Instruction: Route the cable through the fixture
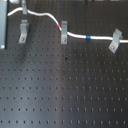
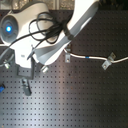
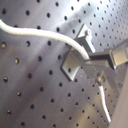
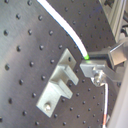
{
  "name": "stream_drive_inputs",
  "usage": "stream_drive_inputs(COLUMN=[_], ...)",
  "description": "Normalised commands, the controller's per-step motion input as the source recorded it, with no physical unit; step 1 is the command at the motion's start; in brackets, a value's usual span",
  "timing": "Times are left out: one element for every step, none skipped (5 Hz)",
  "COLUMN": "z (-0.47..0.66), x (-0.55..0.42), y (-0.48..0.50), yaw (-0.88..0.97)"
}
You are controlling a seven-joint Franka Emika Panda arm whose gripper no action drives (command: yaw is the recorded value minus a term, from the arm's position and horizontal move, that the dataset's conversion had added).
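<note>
**Gripper clamped on cable beside left clip**

No legible brand or label. The only marking is a blue glowing ring (image 2: 8,28) on the white wrist housing in the second exterior view.

Arm (image 2: 80,17): the white Panda link enters from the top of the second exterior view and slants down towards the second exterior view's left. Black hoses (image 2: 46,30) loop over it. The hand points down at the black perforated board (image 1: 65,90).

Gripper (image 4: 93,65): the jaws are drawn together on the cable (image 4: 65,27), pinching it at the fingertips. No gap shows between them in either wrist view. A thinner stretch of cord hangs away past the pinch.

Cable: in the first exterior view it starts high at the first exterior view's left and arcs across. It passes the middle clip (image 1: 64,36) with the red band (image 1: 61,25) just above it. It then carries the blue band (image 1: 88,37) and reaches the tilted pale clip (image 1: 115,41).

Fixture (image 1: 22,31): stands on the board at the first exterior view's left, leaning slightly, with a forked top. The cable runs above it, not in the fork. In the second wrist view the clip sits just beside the fingertips, with the cable crossing near its upper corner. I cannot tell if they touch.
</note>
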Motion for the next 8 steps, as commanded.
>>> stream_drive_inputs(z=[0.06,0.07,-0.01,0.0,0.0,0.3,0.26,0.15], x=[-0.259,-0.19,-0.218,-0.125,-0.015,-0.001,-0.029,-0.21], y=[0.505,0.428,0.056,-0.177,-0.065,0.002,0.189,0.302], yaw=[0.28,0.36,0.31,0.0,-0.02,0.0,0.03,0.15])
